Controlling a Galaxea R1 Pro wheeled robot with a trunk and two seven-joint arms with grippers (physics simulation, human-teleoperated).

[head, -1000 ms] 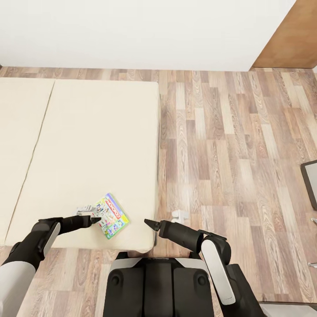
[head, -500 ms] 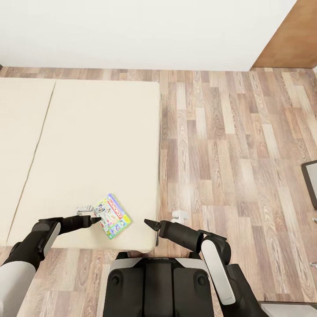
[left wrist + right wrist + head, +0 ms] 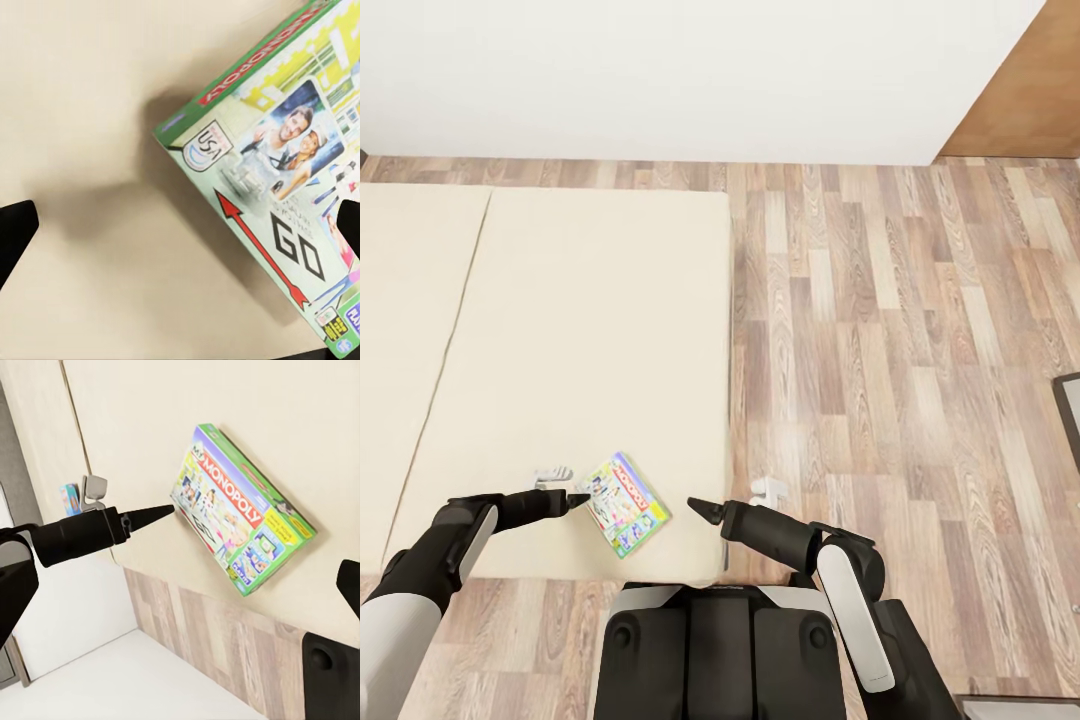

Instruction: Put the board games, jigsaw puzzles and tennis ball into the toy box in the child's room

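One board game, a flat Monopoly box with a green edge and red logo, lies on the beige bed near the mattress's front right corner, turned at an angle to the edges. Left gripper: dark pointed tip held just beside the box's left edge; in the left wrist view its fingers stand spread wide, with the box's corner lying between them, and contact cannot be told. Right gripper: tip pointing toward the box from the right, held apart from it over the bed's front right corner; in the right wrist view its fingers sit far apart at the frame's edges, holding nothing, with the box and the left arm's tip beyond them. A small pale camera mount is fixed to the left arm just behind the left gripper. Wood plank floor runs beside the bed; white wall behind.
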